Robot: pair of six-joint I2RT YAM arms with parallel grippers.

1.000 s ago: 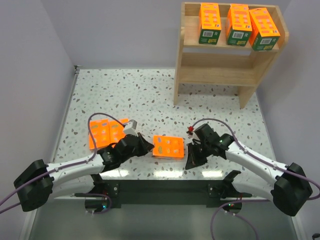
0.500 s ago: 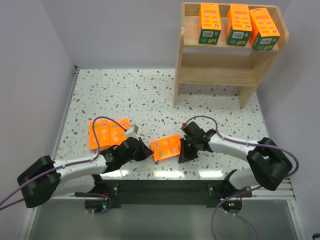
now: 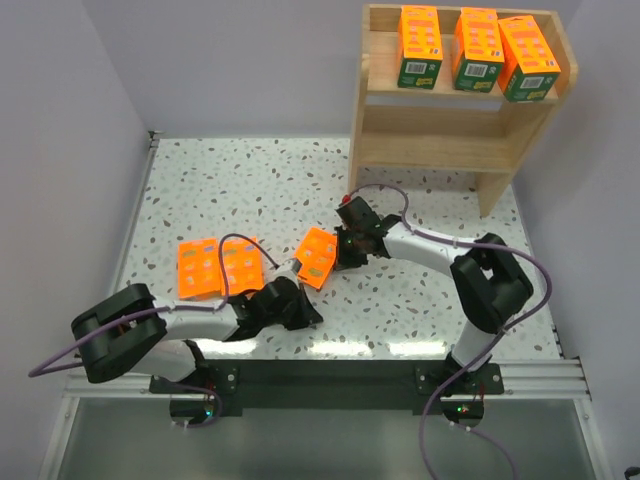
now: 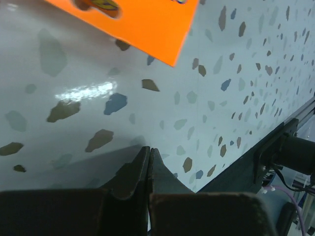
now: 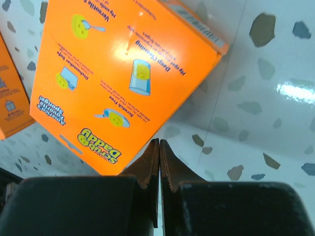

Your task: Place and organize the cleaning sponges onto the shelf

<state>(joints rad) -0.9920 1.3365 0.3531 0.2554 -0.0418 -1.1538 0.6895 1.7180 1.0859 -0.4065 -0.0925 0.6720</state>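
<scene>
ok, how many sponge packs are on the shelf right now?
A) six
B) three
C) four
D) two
B: three orange packs stand side by side on the top tier of the shelf, and none shows on its lower tier.

I get bright, even light overhead; glare streaks the table at its near edge, and both wrist views go soft close up.
</scene>
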